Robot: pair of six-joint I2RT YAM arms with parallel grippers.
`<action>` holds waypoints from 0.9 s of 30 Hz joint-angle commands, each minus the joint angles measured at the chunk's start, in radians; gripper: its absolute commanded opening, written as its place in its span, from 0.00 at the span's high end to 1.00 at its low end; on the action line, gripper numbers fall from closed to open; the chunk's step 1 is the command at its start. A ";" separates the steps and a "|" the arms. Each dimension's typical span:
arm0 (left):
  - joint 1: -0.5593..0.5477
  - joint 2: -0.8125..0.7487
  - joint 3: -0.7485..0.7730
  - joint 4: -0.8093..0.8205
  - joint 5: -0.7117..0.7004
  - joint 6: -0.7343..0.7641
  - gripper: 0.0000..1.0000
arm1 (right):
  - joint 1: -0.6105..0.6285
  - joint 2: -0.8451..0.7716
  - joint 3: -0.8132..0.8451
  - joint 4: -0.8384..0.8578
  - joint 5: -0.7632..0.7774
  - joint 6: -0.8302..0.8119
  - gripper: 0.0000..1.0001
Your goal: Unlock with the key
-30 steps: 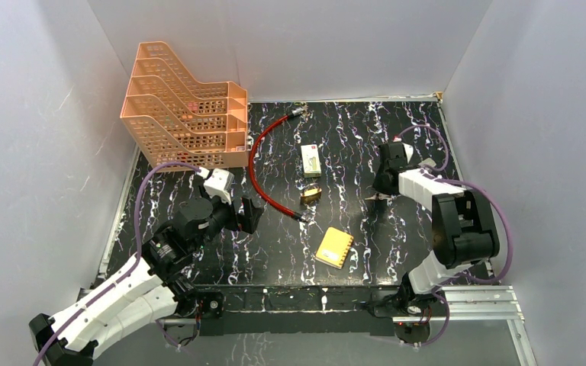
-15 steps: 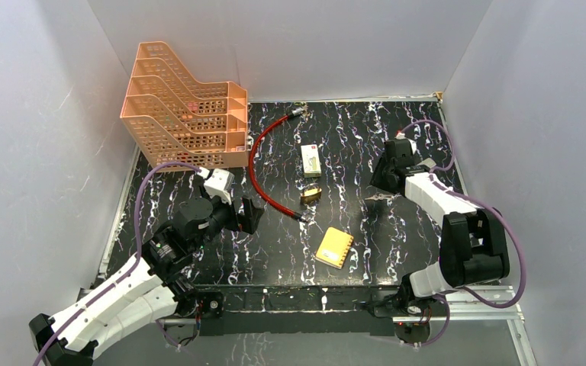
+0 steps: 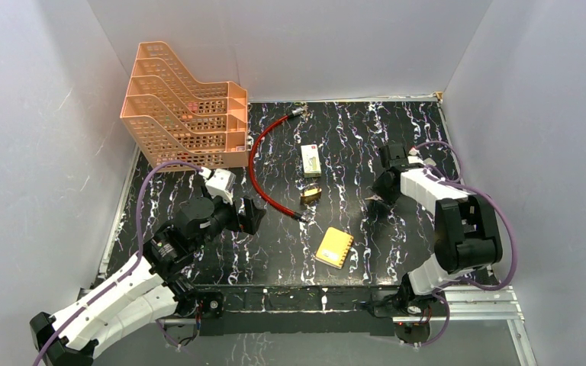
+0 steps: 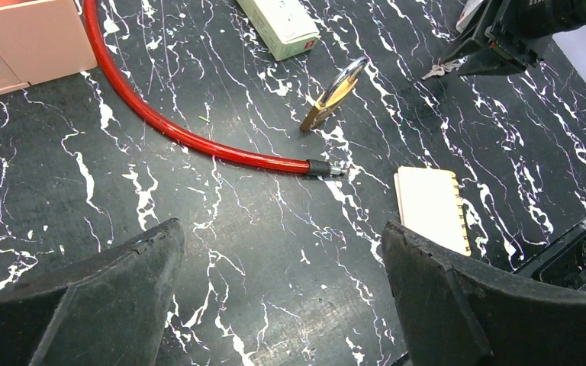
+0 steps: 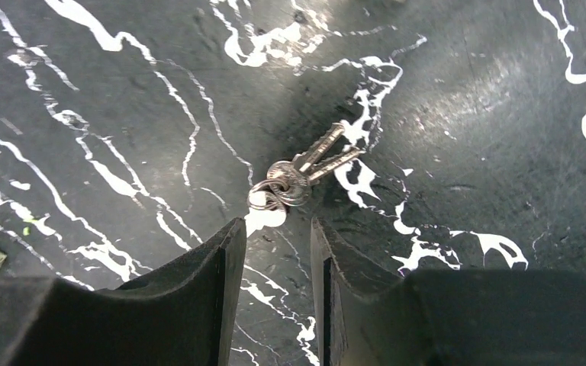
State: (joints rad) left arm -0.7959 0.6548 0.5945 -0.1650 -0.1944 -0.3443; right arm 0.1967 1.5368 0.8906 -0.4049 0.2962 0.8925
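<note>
The key (image 5: 322, 162) lies flat on the black marble table as one of two small silvery keys on a ring, and it also shows in the top view (image 3: 371, 199) and the left wrist view (image 4: 436, 70). My right gripper (image 5: 276, 225) is just short of the ring, its jaws a narrow gap apart with nothing between them; it shows in the top view (image 3: 378, 195). The brass padlock (image 3: 310, 194) with its steel shackle lies mid-table, left of the keys (image 4: 334, 93). My left gripper (image 4: 282, 236) is wide open and empty, hovering near the red cable's end (image 3: 250, 216).
A red cable (image 3: 255, 164) curves from the back to mid-table. A white box (image 3: 310, 159) lies behind the padlock. A yellow notebook (image 3: 334, 247) lies near the front. An orange file tray (image 3: 183, 114) stands at the back left. Grey walls enclose the table.
My right wrist swung back and up half a second ago, then came down again close to the keys. The left arm has barely moved.
</note>
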 commanded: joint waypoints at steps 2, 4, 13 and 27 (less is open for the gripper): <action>-0.003 -0.009 0.011 0.008 0.009 -0.005 0.02 | 0.000 0.036 0.062 -0.051 0.050 0.112 0.56; -0.003 -0.008 0.011 0.010 0.012 -0.006 0.02 | 0.000 0.053 0.078 -0.057 0.056 0.111 0.56; -0.003 -0.009 0.012 0.010 0.013 0.002 0.02 | 0.000 0.079 0.093 -0.048 0.066 0.105 0.56; -0.003 -0.008 0.012 0.010 0.013 0.002 0.02 | 0.000 0.111 0.105 -0.041 0.068 0.080 0.65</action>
State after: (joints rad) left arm -0.7959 0.6548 0.5945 -0.1650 -0.1905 -0.3447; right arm 0.1967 1.6402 0.9676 -0.4465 0.3382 0.9703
